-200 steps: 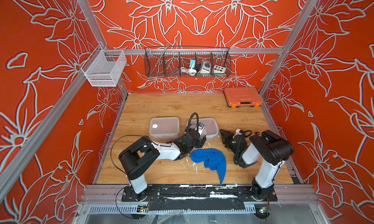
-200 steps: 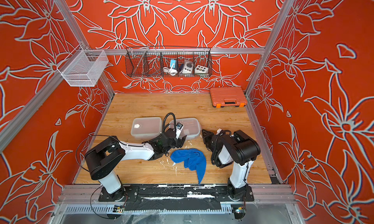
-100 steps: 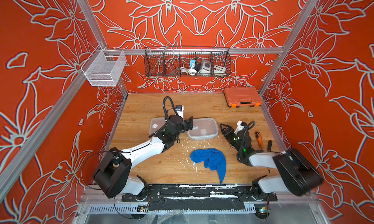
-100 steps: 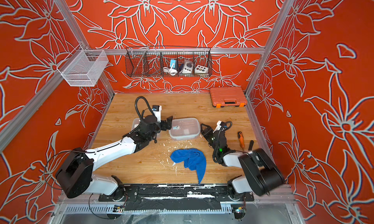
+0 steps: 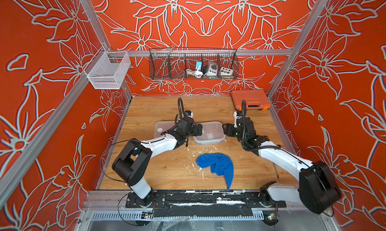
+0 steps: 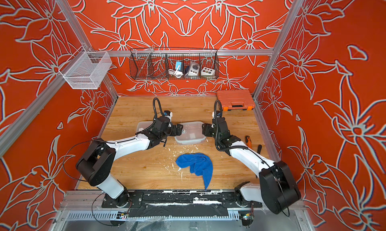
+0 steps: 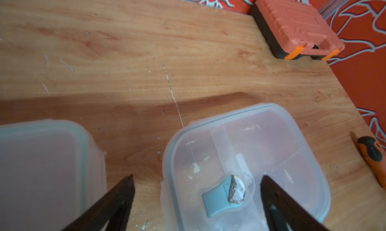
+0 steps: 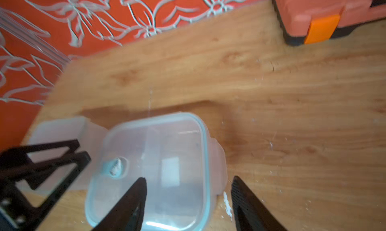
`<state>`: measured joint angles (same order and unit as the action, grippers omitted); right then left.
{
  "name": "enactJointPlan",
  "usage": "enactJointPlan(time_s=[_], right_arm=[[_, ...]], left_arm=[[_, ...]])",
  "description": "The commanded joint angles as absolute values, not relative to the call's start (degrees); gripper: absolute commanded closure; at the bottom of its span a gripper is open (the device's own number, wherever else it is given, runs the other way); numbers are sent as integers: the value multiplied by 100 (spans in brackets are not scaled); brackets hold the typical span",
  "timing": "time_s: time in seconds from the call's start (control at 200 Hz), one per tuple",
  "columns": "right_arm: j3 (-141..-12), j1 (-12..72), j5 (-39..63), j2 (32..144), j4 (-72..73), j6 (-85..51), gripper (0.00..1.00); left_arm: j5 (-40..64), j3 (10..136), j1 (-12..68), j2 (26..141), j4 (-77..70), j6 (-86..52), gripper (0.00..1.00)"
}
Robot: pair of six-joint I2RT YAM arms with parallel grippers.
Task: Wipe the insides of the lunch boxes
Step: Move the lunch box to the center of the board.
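1. My left pincer (image 7: 195,184) gapes wide over the divided box (image 5: 211,133), lid on, middle of the surface (image 5: 154,108).
2. My right pincer (image 8: 188,179) stands open at that box's 3 o'clock edge.
3. The second box (image 5: 163,127), lidded, sits just beside at 9 o'clock; cloth (image 5: 217,165) at 6.

top views: high, facing down | wrists: close, both apparently on divided lunch box (image 7: 240,152), right blurred

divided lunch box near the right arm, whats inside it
The lid is on the divided lunch box. Through its cloudy plastic partition walls, a pale rectangle and some white flecks show.
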<state>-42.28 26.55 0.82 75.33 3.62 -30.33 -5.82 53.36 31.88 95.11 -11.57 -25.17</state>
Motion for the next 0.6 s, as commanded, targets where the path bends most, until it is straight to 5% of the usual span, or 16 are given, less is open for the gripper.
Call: enactJointPlan(time_s=[0.0,0.595], right_arm=[[-4519,2672,-9,7554,-26,-2507,33],[-4397,2668,-363,7565,208,-2478,32]], left_arm=[[-328,5549,3160,9861,-999,-2897,7],[519,6126,3297,10788,-1734,-3072,12]])
